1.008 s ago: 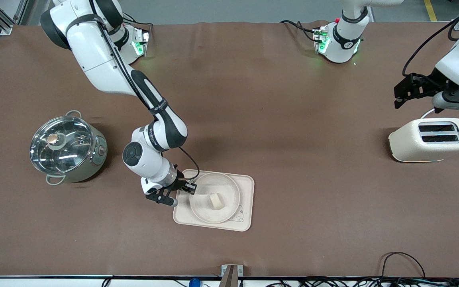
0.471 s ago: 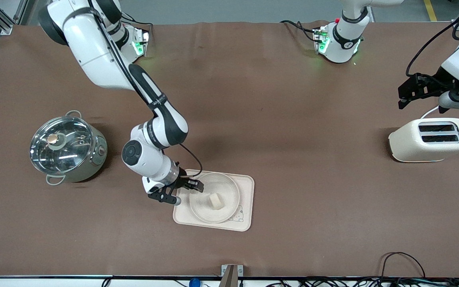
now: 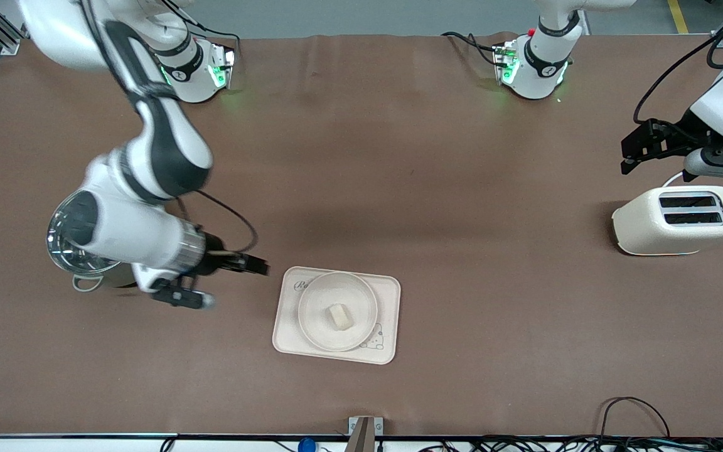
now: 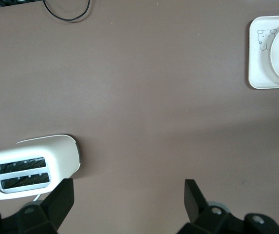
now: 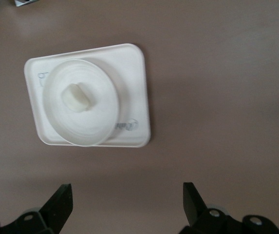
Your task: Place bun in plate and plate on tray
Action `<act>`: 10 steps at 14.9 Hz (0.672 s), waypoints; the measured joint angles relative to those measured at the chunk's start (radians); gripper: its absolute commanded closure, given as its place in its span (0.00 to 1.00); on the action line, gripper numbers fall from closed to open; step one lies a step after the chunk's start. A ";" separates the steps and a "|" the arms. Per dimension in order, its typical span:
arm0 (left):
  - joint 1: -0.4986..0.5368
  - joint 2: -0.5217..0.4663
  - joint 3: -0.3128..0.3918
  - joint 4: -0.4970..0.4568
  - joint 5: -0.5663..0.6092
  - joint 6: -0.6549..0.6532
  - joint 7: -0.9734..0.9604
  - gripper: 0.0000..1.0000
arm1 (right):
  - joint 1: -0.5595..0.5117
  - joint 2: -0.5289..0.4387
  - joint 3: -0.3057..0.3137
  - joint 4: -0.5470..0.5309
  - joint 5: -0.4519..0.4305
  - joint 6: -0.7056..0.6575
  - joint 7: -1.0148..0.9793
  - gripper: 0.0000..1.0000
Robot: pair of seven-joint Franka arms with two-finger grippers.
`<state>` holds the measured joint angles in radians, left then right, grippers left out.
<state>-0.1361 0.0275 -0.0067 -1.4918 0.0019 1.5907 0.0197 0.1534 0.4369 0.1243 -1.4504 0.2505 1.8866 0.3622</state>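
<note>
The bun (image 3: 340, 316) lies in the middle of the round plate (image 3: 317, 301). That plate rests on the rectangular tray (image 3: 388, 294), which lies near the front-camera side of the table. My right gripper (image 3: 250, 265) hangs open and empty above the bare table, between the tray and the pot. In the right wrist view its fingertips (image 5: 62, 202) stand wide apart, well clear of the tray (image 5: 134, 87), plate (image 5: 100, 124) and bun (image 5: 76, 97). My left gripper (image 3: 641, 147) waits open over the table by the toaster; in its wrist view the left gripper (image 4: 128, 200) holds nothing.
A lidded steel pot (image 3: 76, 262) stands at the right arm's end, partly hidden by that arm. A cream toaster (image 3: 678, 220) sits at the left arm's end and shows as the toaster (image 4: 32, 165) in the left wrist view. Cables run along the table's front edge.
My right gripper opened, let go of the plate's rim and drew back and up toward the pot. Plate and bun stayed on the tray. The left arm barely shifted.
</note>
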 measured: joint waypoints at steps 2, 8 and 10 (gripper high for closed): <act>0.000 0.001 0.000 0.001 0.000 0.013 0.000 0.00 | -0.045 -0.082 0.000 -0.007 -0.084 -0.122 -0.022 0.00; 0.033 0.002 0.002 0.004 0.000 0.019 -0.001 0.00 | -0.214 -0.325 -0.001 -0.083 -0.209 -0.301 -0.206 0.00; 0.036 0.002 0.002 0.005 0.000 0.020 -0.001 0.00 | -0.226 -0.408 -0.001 -0.093 -0.253 -0.365 -0.214 0.00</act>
<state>-0.1006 0.0297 -0.0050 -1.4872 0.0014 1.6105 0.0190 -0.0721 0.0284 0.1238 -1.5430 -0.0028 1.5216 0.1487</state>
